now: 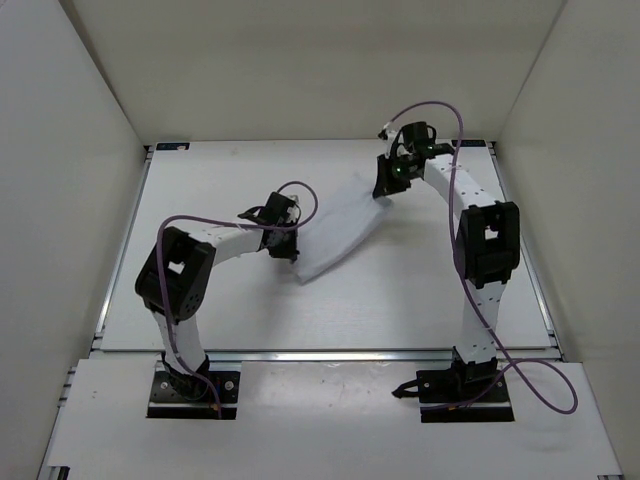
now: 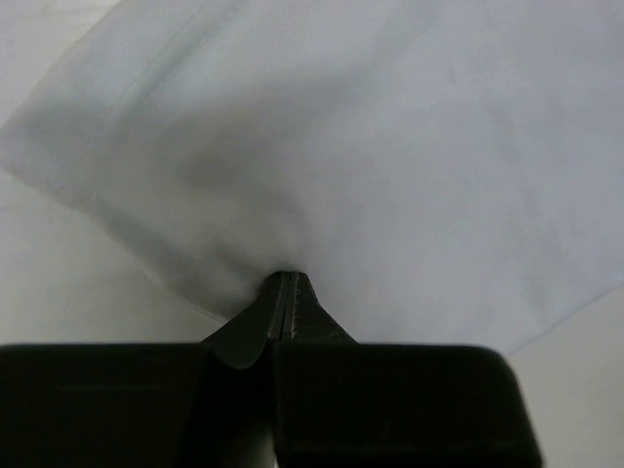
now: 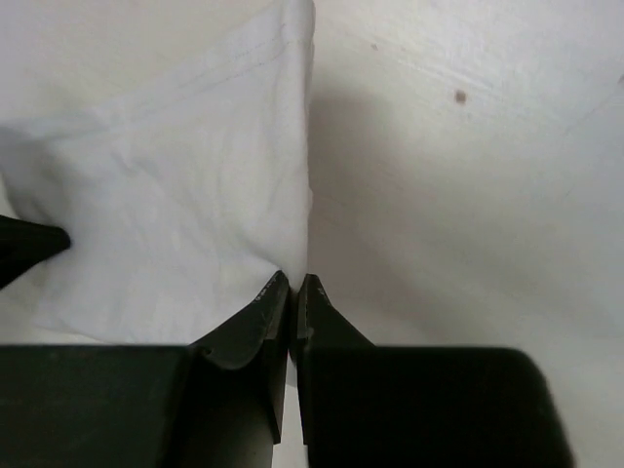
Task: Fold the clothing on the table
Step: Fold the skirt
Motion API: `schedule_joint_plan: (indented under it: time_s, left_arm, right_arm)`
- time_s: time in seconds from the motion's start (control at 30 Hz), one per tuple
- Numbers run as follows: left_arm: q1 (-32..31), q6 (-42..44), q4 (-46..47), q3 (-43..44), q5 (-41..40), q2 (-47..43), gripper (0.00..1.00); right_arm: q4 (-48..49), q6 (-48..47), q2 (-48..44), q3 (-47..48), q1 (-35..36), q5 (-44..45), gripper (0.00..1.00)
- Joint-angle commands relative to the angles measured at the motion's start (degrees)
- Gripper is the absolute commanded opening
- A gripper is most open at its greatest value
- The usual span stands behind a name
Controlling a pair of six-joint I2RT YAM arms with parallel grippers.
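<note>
Clothing [image 1: 340, 228] lies near the middle of the surface [image 1: 420, 300], a bit toward its far edge. Left claw [image 1: 284, 246] and right claw [image 1: 384, 188] each pinch one end tight, probably to lift and fold it.

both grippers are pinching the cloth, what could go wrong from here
1. The right gripper seems to pinch the clothing only at its very edge, so a lift could pull the hem free.
2. The left gripper bunches the fabric into creases at its tips, and these may carry into the fold.
3. The clothing spans between both grips, so arms moving apart could tug it out of one.
</note>
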Motion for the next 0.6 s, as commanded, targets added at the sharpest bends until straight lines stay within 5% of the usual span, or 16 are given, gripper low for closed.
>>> schedule_joint_plan:
  time_s: [0.0, 0.27, 0.57]
  left_arm:
    - [-1.42, 0.76, -3.75, 3.39, 2.50, 4.60, 0.00]
    - [-1.07, 0.58, -4.12, 12.44, 4.78, 12.25, 0.00]
    - [1.13, -1.44, -1.57, 10.42, 9.09, 12.08, 0.00]
  right_arm:
    - [-2.79, -3.05, -4.23, 4.07, 2.85, 0.92, 0.00]
    - [-2.88, -6.12, -8.01, -1.29, 14.98, 1.54, 0.00]
    - [1.95, -2.62, -7.84, -5.77, 19.82, -3.57, 0.00]
